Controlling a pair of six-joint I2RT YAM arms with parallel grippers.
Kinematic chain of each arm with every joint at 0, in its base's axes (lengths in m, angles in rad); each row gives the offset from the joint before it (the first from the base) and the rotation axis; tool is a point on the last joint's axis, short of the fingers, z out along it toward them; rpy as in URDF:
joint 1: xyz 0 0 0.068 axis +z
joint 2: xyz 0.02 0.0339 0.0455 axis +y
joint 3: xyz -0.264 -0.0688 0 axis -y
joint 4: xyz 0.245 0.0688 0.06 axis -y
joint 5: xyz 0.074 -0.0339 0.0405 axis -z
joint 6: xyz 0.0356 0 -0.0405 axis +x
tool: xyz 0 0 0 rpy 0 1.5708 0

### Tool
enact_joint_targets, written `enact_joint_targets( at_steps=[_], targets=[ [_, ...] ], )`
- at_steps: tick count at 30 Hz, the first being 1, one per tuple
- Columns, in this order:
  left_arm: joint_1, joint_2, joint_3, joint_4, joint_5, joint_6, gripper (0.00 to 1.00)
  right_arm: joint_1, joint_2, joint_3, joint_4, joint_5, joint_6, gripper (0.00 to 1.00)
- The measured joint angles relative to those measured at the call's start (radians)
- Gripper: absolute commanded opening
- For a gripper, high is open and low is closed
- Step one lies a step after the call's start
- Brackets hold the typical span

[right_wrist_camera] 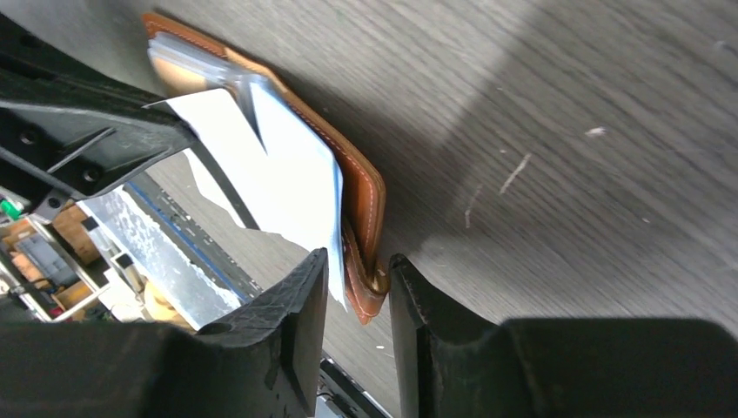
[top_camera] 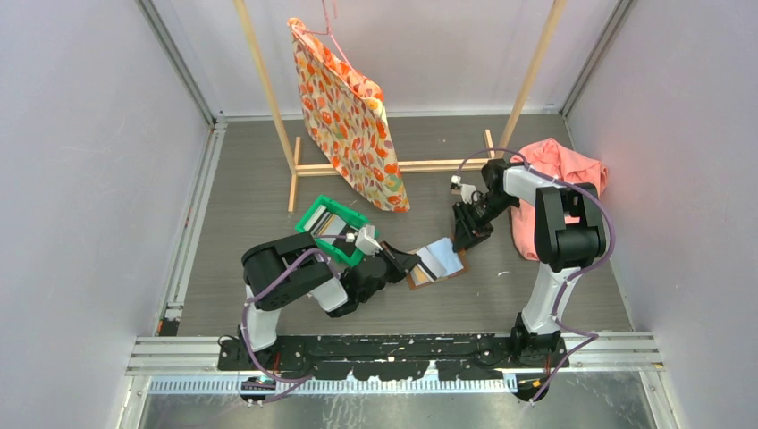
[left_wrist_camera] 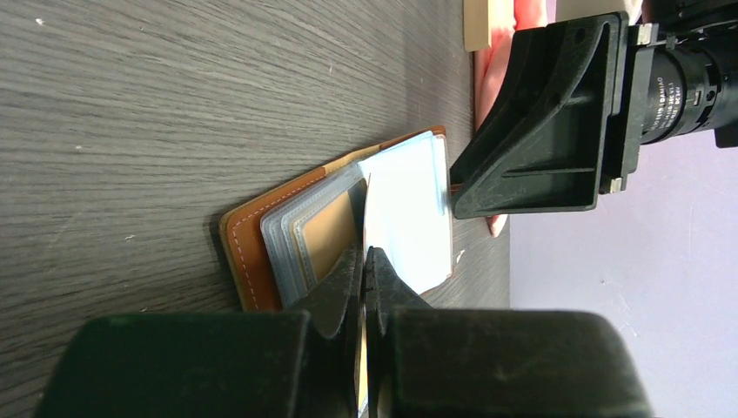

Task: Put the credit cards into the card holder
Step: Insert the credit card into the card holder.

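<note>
**A:** Top external view, nearest part first: we see the black mounting rail point(top_camera: 393, 344) with both arms on it at the edge of the grey wood-grain bench point(top_camera: 232, 302). What are the left fingers point(top_camera: 411, 262) doing?

**B:** We see them pressed together on a thin white plastic card point(left_wrist_camera: 409, 218) with a black stripe. In the left wrist view its near corner is nipped between them.

**A:** And where is that card?

**B:** We see it tilted up over the open brown leather bifold card holder point(left_wrist_camera: 248, 252), which lies flat on the bench between the two arms. Clear sleeves and a tan pocket show beside the card. We cannot tell whether its lower edge sits inside a pocket.

**A:** Just beyond that, the right fingers point(top_camera: 465, 241)?

**B:** We see them parted, one on each side of the holder's far edge, with stitched leather between them. One finger touches the leather. We cannot tell whether they actually clamp it.

**A:** Further back?

**B:** Just behind the left wrist we see a green plastic bin point(top_camera: 308, 217). Beyond it stands a pale wooden rack point(top_camera: 268, 89) with an orange floral fabric bag point(top_camera: 349, 116) hanging from it. At the far right, behind the right arm, a pink cloth point(top_camera: 563, 165) lies bunched on the bench.
</note>
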Motion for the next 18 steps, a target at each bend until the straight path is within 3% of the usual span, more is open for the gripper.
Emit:
enact_joint_targets(
  at_steps=[18],
  targets=[
    [0.0, 0.007, 0.047, -0.061, 0.009, -0.008, 0.0, -0.001, 0.0, -0.014, 0.043, 0.095, 0.023, 0.34]
  ],
)
